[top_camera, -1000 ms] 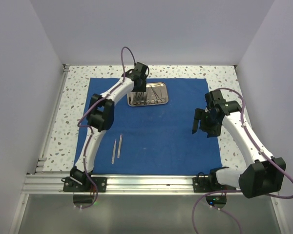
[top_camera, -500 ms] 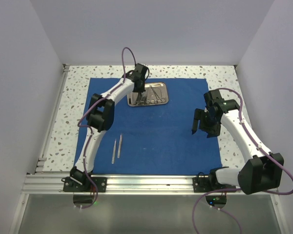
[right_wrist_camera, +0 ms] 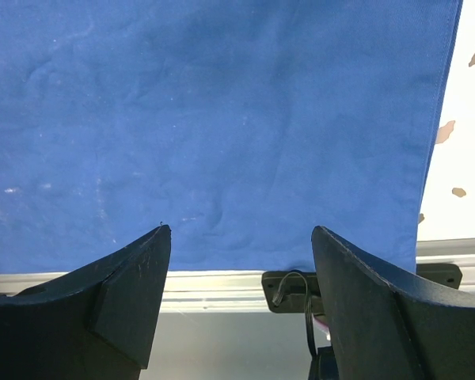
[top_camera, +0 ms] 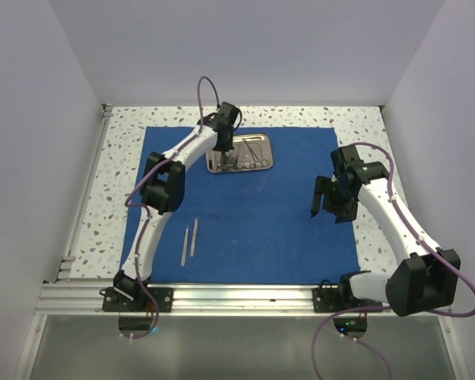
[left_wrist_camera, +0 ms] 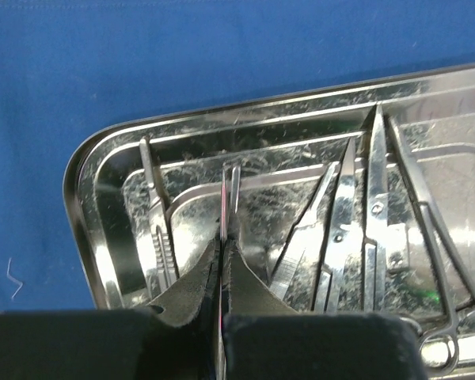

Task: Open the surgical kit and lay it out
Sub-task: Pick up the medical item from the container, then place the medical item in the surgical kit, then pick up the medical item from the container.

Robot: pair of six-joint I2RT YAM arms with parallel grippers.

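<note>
While the left gripper [top_camera: 224,152] sits down in the steel tray [top_camera: 263,167] at the far end of the blue cloth [top_camera: 253,229], its fingers are pinched tight on a slim steel instrument [left_wrist_camera: 228,186]. Scissors [left_wrist_camera: 376,222] and a few other tools lie next to it in the tray. Two more instruments [top_camera: 195,237] lie side by side on the cloth near the left arm. The right gripper [right_wrist_camera: 241,233] hangs over the cloth's right side, spread wide and holding nothing.

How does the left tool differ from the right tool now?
The left tool is shut on a slim steel instrument; the right tool is open and empty. The left tool is over the steel tray, the right tool over bare blue cloth. Both are black.
</note>
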